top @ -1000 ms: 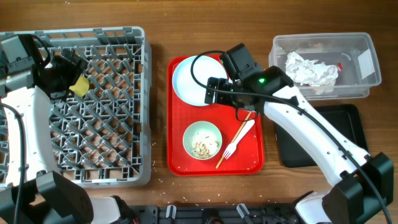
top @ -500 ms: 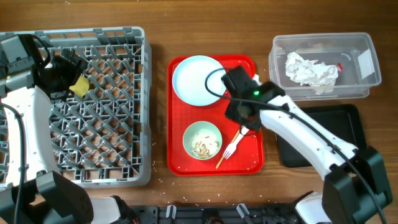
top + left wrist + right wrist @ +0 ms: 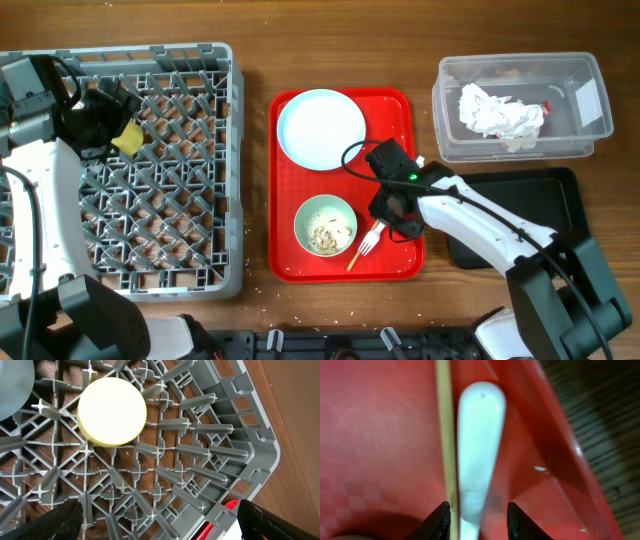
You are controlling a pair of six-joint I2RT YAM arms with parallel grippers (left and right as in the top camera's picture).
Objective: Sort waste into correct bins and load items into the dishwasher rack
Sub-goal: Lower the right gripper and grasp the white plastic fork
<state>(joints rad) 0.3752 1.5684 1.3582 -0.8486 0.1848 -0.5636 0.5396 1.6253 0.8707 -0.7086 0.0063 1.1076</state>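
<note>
My right gripper (image 3: 395,205) is low over the red serving tray (image 3: 290,200). Its jaws are open but narrow and straddle the white fork's handle (image 3: 480,450) and a wooden chopstick (image 3: 445,435). The left finger touches the chopstick, and a gap shows beside the fork. The fork's tines (image 3: 372,238) and the chopsticks' end (image 3: 355,258) stick out below the gripper. A pale green bowl (image 3: 325,225) with beige scraps and a pale blue plate (image 3: 320,129) sit on the tray. My left gripper (image 3: 162,522) hangs wide open over the grey dishwasher rack (image 3: 236,170). In the rack are the yellow cup (image 3: 112,412) and a pale blue bowl's edge (image 3: 12,385).
The clear tub (image 3: 590,130) at the back right holds the crumpled white napkin (image 3: 495,110). The black tray (image 3: 560,200) lies in front of it, partly under my right arm. White crumbs dot the wood along the table's front edge.
My right arm has moved from the plate's edge forward to the fork and chopsticks, and its jaws have narrowed around them. The left arm has not moved.
</note>
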